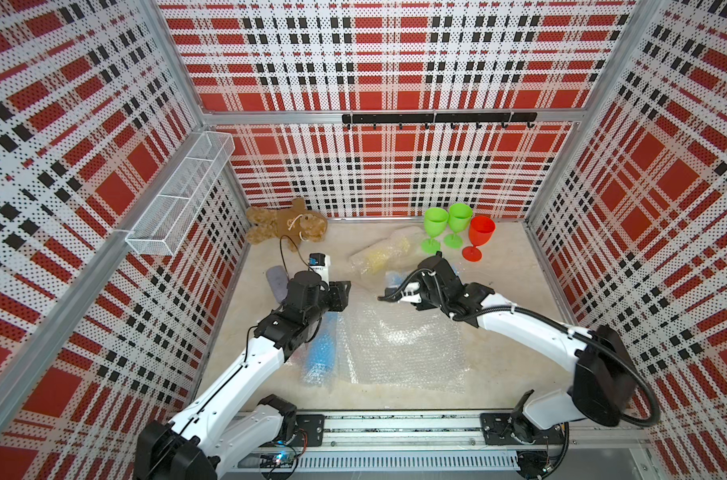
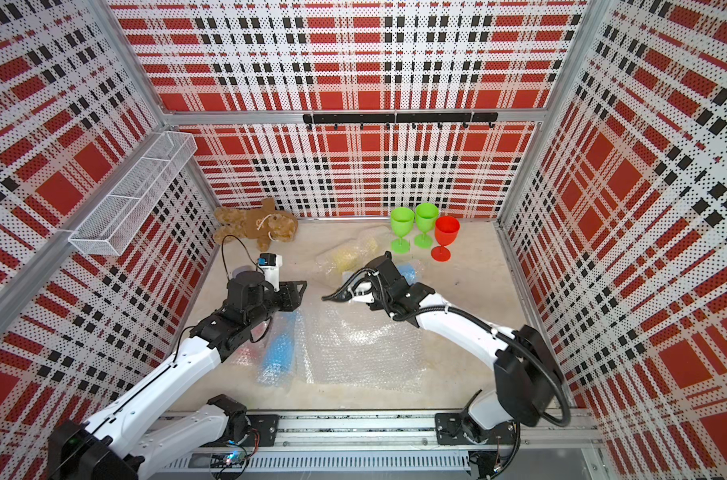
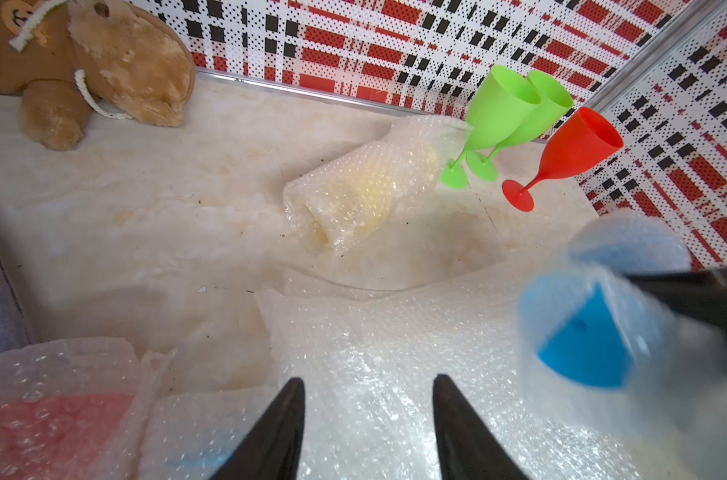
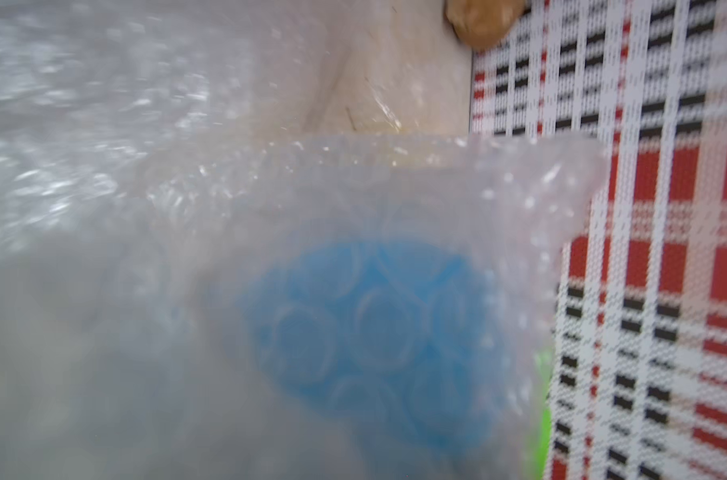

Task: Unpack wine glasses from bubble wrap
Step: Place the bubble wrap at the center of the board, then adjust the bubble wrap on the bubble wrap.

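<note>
Two green wine glasses [image 1: 435,224] [image 3: 499,108] and a red one [image 1: 480,237] [image 3: 578,145] stand bare at the back right. A yellow one [image 1: 380,253] [image 3: 366,187] lies rolled in bubble wrap. My right gripper [image 1: 430,270] is shut on a blue wine glass [image 3: 590,332] [image 4: 374,324] still in its wrap, its black fingers [image 3: 694,291] across the bundle. My left gripper [image 1: 341,291] [image 3: 368,382] hangs open over flat bubble wrap sheets [image 1: 399,345]. A wrapped blue glass [image 1: 322,353] and a wrapped red one [image 3: 54,424] lie by the left arm.
A teddy bear [image 1: 287,226] lies in the back left corner. A grey oblong case [image 1: 275,282] sits beside the left wrist. A wire basket [image 1: 178,199] hangs on the left wall and a black hook rail [image 1: 436,118] on the back wall.
</note>
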### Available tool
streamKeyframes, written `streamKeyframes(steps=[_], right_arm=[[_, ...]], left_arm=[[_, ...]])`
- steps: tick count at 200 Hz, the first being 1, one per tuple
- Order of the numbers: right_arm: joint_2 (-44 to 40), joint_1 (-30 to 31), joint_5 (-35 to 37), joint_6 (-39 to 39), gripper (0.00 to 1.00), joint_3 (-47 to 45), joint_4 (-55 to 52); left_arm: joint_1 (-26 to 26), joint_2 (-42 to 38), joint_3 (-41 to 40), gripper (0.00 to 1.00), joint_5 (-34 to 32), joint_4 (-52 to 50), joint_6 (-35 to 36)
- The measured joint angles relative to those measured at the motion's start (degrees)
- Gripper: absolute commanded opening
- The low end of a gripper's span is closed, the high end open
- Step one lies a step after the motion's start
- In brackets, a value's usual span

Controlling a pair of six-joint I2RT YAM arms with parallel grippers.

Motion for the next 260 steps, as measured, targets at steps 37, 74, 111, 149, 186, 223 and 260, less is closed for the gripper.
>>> streamKeyframes(steps=[37,74,111,149,186,223,260], right_arm=[[-5.6,6.4,-0.9,-13.7,0.48,-8.2,-1.2],[-6.2,10.3,-1.2,-23.6,0.61,-16.7,-2.7],[-6.2,13.0,-0.8,-25.3,0.89,-19.8,-2.0],[-6.6,14.6,-3.2,-15.2,0.95,-13.9,-3.6],[-15.4,14.6,-8.7,7.2,0.81,-10.0,4.1],[-23.7,12.1,-7.6,36.7,0.55,-14.2,16.5],[-20.0,6.1,-3.7,62.7,0.05,-13.6,15.2]], left_arm=[[0.5,-0.3,0.0,0.52,-1.0,0.0,0.0],[0.8,-0.1,0.0,0.52,-1.1,0.0,0.0],[0.9,0.8,0.0,0.52,-0.9,0.0,0.0],[0.9,2.5,0.2,0.53,1.0,-0.3,-0.5],[-0.6,5.7,3.5,0.53,3.0,-1.2,-2.3],[-7.5,12.9,8.1,0.53,3.0,-0.3,-3.4],[-8.7,21.4,8.2,0.53,6.2,2.1,-6.1]])
